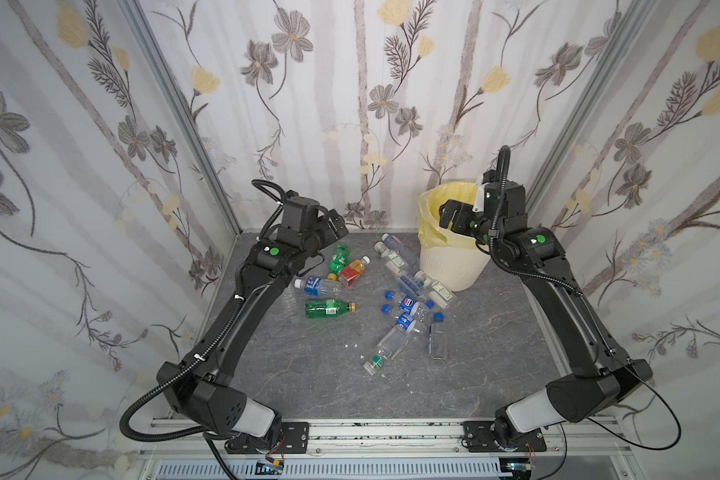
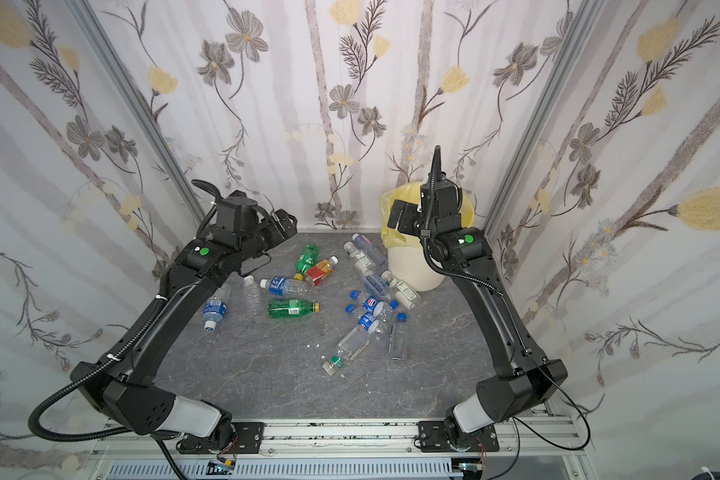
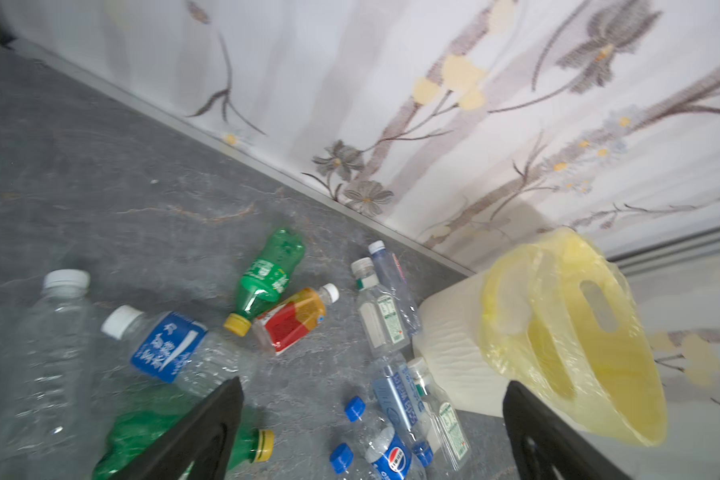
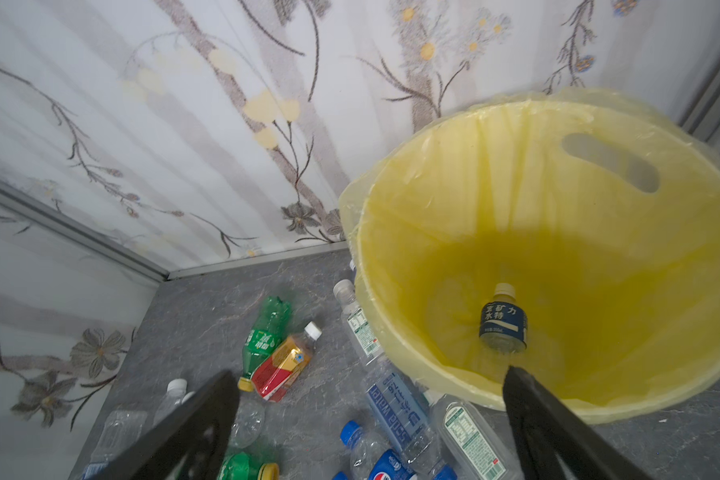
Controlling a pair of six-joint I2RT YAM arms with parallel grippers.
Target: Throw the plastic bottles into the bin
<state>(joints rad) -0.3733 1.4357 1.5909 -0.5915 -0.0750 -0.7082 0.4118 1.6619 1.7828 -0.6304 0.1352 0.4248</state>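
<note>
Your right hand [image 1: 451, 216] hangs over the mouth of the bin [image 1: 449, 268], which stands at the far right of the bench [image 1: 300, 382]. Its jaws are spread wide and hold nothing. In the right wrist view, one blue-labelled bottle [image 4: 503, 322] lies at the bottom of the yellow bag [image 4: 599, 257]. Your left hand [image 1: 336, 226], equally wide and empty, hovers toward the far left. The remaining plastic bottles [image 1: 408, 309] lie scattered on the bench between the arms, the nearest just beside the bin.
</note>
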